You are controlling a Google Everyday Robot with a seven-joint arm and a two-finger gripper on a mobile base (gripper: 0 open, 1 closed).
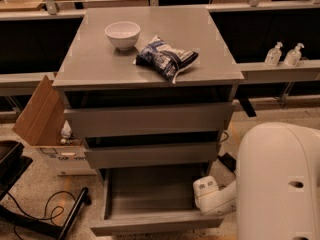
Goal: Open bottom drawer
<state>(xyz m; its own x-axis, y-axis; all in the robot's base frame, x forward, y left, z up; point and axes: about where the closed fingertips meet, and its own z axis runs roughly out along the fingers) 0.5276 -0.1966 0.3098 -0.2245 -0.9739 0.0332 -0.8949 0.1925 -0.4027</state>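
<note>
Grey bottom drawer [150,224] stands pulled well out at the foot of the cabinet [150,120], shallow tray showing.
The gripper [206,193] sits low at the drawer's right side, over the tray's right edge; whether it is apart or together I cannot tell. My worry: leaving sideways, it could snag the side wall and shove the drawer askew or partly back in. A jolt to the cabinet might also slide the white bowl [122,34] and snack bag [166,59] on top.

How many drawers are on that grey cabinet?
3: the top drawer, the middle drawer beneath it, and the bottom drawer, pulled out. None seems hidden. The gripper sits at its right side.
</note>
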